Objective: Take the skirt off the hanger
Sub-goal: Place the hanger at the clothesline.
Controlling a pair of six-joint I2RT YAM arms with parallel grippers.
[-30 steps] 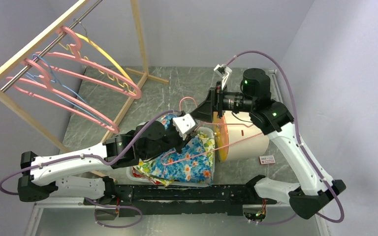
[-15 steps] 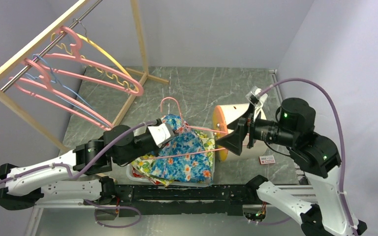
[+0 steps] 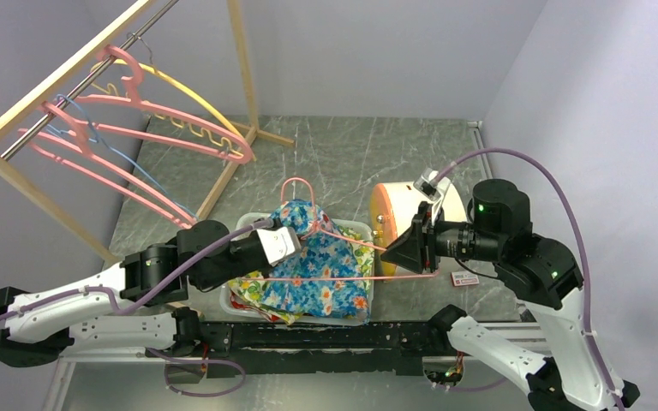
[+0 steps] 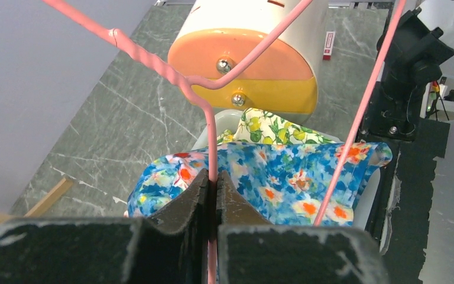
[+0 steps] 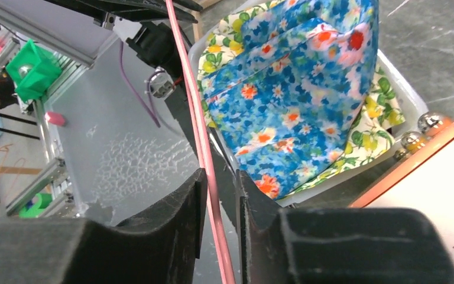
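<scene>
I am holding the pink wire hanger (image 4: 148, 56) with the left gripper (image 4: 213, 180), its fingers clamped together on the wire just under the twisted neck. The right gripper (image 5: 219, 177) is straddling a strand of the hanger at its right-hand end. Its fingers are standing close on either side of the wire, and I cannot tell whether they are pinching it. The blue floral skirt (image 3: 330, 278) is lying bunched in the white bin (image 5: 397, 74) on the tabletop (image 3: 343, 154), below the hanger and beside an orange-ended white drum (image 4: 254, 59).
</scene>
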